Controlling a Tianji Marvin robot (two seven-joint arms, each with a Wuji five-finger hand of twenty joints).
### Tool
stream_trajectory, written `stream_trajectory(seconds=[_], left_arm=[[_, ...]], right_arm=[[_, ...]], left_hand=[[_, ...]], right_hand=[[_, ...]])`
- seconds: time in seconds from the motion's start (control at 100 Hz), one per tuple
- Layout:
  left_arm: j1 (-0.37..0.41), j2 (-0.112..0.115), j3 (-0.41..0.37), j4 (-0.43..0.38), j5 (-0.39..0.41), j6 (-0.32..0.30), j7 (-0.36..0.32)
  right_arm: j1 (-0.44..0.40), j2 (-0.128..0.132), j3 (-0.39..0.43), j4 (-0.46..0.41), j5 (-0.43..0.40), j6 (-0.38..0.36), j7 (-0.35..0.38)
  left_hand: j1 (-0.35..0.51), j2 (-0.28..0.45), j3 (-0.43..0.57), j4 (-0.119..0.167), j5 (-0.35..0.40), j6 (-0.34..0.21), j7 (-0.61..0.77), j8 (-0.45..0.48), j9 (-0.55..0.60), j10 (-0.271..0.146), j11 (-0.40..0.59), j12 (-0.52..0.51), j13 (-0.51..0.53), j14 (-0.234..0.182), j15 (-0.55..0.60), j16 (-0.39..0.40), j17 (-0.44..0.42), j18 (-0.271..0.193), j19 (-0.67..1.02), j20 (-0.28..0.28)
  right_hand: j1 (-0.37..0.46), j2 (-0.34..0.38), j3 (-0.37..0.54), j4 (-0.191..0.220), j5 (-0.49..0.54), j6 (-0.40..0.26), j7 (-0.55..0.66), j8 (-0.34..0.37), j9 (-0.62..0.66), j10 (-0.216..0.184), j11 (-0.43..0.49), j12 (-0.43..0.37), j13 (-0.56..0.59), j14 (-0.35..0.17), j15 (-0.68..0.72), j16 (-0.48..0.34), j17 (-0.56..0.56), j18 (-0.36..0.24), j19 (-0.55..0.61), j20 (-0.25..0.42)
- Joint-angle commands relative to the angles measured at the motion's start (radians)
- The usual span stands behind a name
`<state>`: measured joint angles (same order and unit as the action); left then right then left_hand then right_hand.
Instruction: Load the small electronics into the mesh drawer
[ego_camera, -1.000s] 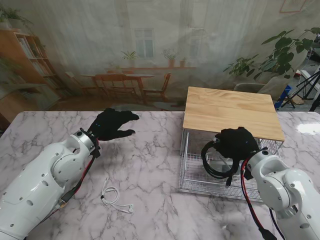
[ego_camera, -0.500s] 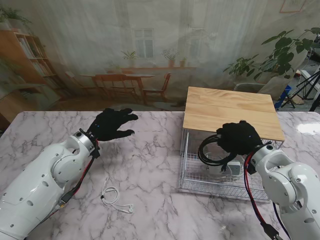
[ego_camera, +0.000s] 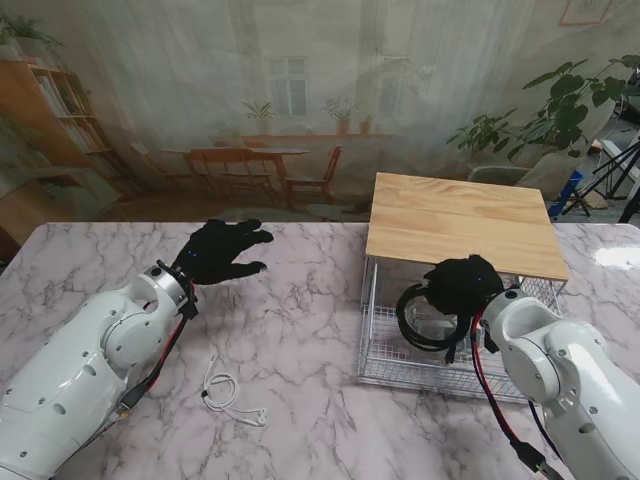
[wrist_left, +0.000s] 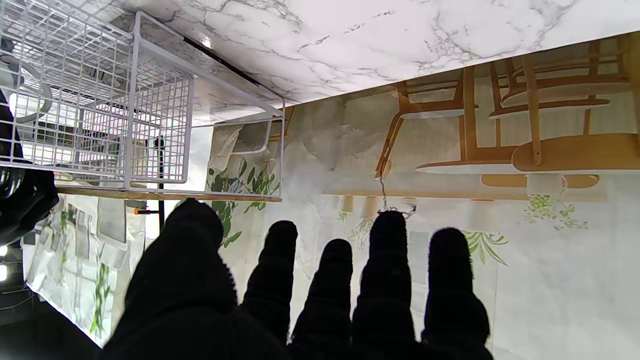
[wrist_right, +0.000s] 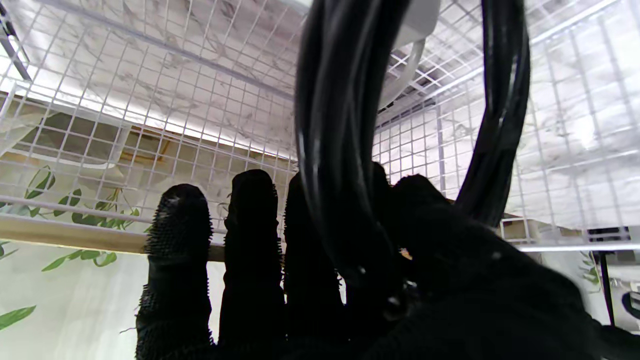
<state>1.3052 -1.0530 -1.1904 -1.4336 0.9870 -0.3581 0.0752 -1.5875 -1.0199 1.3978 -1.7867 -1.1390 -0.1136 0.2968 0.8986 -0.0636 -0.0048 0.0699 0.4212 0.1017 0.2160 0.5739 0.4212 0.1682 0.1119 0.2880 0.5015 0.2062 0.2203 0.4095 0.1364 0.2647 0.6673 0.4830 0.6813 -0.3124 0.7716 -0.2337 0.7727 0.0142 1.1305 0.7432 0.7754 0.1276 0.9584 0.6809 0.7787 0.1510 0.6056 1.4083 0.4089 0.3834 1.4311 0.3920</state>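
Note:
My right hand is shut on a coil of black cable and holds it over the open white mesh drawer under the wooden top. The right wrist view shows the black cable loops hanging from between my thumb and fingers, with drawer mesh close behind. Something white lies in the drawer under the coil; I cannot make out what. A white cable lies on the marble, nearer to me than my left hand. That hand hovers open, fingers spread, holding nothing.
The wooden top overhangs the drawer's back half. The marble table stretches between the two arms. In the left wrist view the drawer frame stands off to the side of my fingers. A printed backdrop rises behind the table's far edge.
My right hand with the black coil rose and swung right, then came back left and lower over the drawer. The left hand drifted slightly left. The white cable has not moved.

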Motion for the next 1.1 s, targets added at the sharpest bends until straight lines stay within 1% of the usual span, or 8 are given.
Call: stream_trajectory(seconds=[0.0, 0.19, 0.3, 0.39, 0.46, 0.65, 0.79, 1.09], left_arm=[[0.002, 0.001, 0.003, 0.004, -0.001, 0.004, -0.014], [0.002, 0.001, 0.002, 0.004, -0.002, 0.003, -0.017], [0.002, 0.001, 0.0, 0.006, -0.002, 0.001, -0.014], [0.002, 0.001, -0.001, 0.007, -0.003, 0.001, -0.011], [0.002, 0.001, -0.002, 0.009, -0.002, 0.0, -0.01], [-0.002, 0.001, 0.0, 0.014, -0.005, -0.007, -0.009], [-0.006, 0.001, 0.001, 0.018, -0.007, -0.013, -0.011], [-0.013, 0.001, 0.008, 0.028, -0.009, -0.016, -0.009]], right_arm=[[0.017, 0.0, -0.018, 0.047, -0.007, 0.009, 0.016], [0.056, 0.007, -0.066, 0.088, -0.055, -0.01, 0.024], [0.061, 0.009, -0.075, 0.096, -0.095, -0.035, 0.006], [0.056, 0.012, -0.072, 0.094, -0.131, -0.054, -0.002], [0.048, 0.013, -0.068, 0.087, -0.157, -0.062, -0.002], [0.009, 0.012, -0.047, 0.059, -0.2, -0.072, -0.047], [-0.025, 0.007, -0.02, 0.022, -0.193, -0.069, -0.073], [-0.098, -0.01, 0.053, -0.059, -0.16, -0.037, -0.16]], left_hand=[[-0.022, 0.052, -0.009, -0.029, -0.018, 0.016, -0.012, -0.008, -0.029, 0.008, -0.003, -0.006, -0.026, 0.0, -0.014, 0.004, -0.017, 0.015, -0.029, 0.012], [-0.021, 0.052, -0.009, -0.028, -0.019, 0.016, -0.012, -0.008, -0.028, 0.007, -0.002, -0.006, -0.026, 0.0, -0.015, 0.003, -0.017, 0.015, -0.029, 0.013], [-0.023, 0.052, -0.01, -0.029, -0.019, 0.016, -0.012, -0.008, -0.027, 0.007, -0.001, -0.005, -0.025, 0.0, -0.014, 0.004, -0.017, 0.015, -0.029, 0.013], [-0.023, 0.052, -0.009, -0.029, -0.019, 0.014, -0.012, -0.008, -0.025, 0.005, 0.0, -0.005, -0.025, 0.003, -0.014, 0.004, -0.017, 0.016, -0.029, 0.014], [-0.022, 0.052, -0.009, -0.028, -0.019, 0.014, -0.012, -0.008, -0.025, 0.006, 0.0, -0.005, -0.024, 0.002, -0.014, 0.004, -0.017, 0.016, -0.029, 0.014], [-0.021, 0.052, -0.009, -0.028, -0.019, 0.014, -0.012, -0.009, -0.021, 0.005, 0.002, -0.004, -0.022, 0.0, -0.014, 0.004, -0.017, 0.016, -0.028, 0.015], [-0.021, 0.053, -0.009, -0.028, -0.021, 0.015, -0.013, -0.009, -0.018, 0.004, 0.003, -0.004, -0.022, 0.0, -0.014, 0.004, -0.016, 0.015, -0.027, 0.016], [-0.023, 0.052, -0.01, -0.028, -0.021, 0.014, -0.013, -0.01, -0.005, 0.002, 0.007, -0.003, -0.021, 0.0, -0.015, 0.003, -0.016, 0.017, -0.028, 0.016]], right_hand=[[0.024, 0.025, 0.049, -0.007, 0.029, -0.08, 0.009, 0.006, 0.005, -0.005, -0.018, 0.01, -0.048, -0.003, 0.01, 0.027, -0.057, -0.086, -0.248, 0.019], [0.013, 0.031, 0.03, -0.008, 0.013, -0.111, -0.005, -0.018, -0.004, -0.015, -0.033, 0.002, -0.058, -0.013, 0.011, 0.03, -0.064, -0.09, -0.252, 0.021], [-0.011, 0.017, -0.022, 0.012, -0.055, -0.129, -0.056, -0.184, -0.026, -0.027, -0.107, -0.051, -0.074, -0.014, 0.004, 0.026, -0.077, -0.095, -0.263, 0.025], [-0.168, -0.03, -0.011, 0.056, -0.107, -0.064, -0.198, -0.284, -0.084, -0.025, -0.168, -0.102, -0.105, -0.02, -0.015, 0.015, -0.102, -0.094, -0.275, 0.032], [-0.314, -0.049, 0.021, 0.137, -0.111, -0.025, -0.355, -0.228, -0.133, -0.023, -0.189, -0.13, -0.127, -0.021, -0.026, 0.008, -0.121, -0.092, -0.282, 0.046], [-0.485, -0.109, -0.06, 0.13, -0.189, 0.017, -0.496, -0.228, -0.223, -0.006, -0.23, -0.159, -0.165, -0.022, -0.055, -0.01, -0.155, -0.071, -0.29, 0.069], [-0.508, -0.037, -0.133, 0.135, -0.185, 0.025, -0.547, -0.24, -0.233, -0.002, -0.232, -0.168, -0.169, -0.012, -0.07, -0.023, -0.162, -0.064, -0.294, 0.085], [-0.279, 0.097, -0.238, 0.178, -0.134, -0.004, -0.543, -0.227, -0.171, -0.01, -0.253, -0.195, -0.116, 0.015, -0.117, -0.065, -0.133, -0.06, -0.287, 0.096]])
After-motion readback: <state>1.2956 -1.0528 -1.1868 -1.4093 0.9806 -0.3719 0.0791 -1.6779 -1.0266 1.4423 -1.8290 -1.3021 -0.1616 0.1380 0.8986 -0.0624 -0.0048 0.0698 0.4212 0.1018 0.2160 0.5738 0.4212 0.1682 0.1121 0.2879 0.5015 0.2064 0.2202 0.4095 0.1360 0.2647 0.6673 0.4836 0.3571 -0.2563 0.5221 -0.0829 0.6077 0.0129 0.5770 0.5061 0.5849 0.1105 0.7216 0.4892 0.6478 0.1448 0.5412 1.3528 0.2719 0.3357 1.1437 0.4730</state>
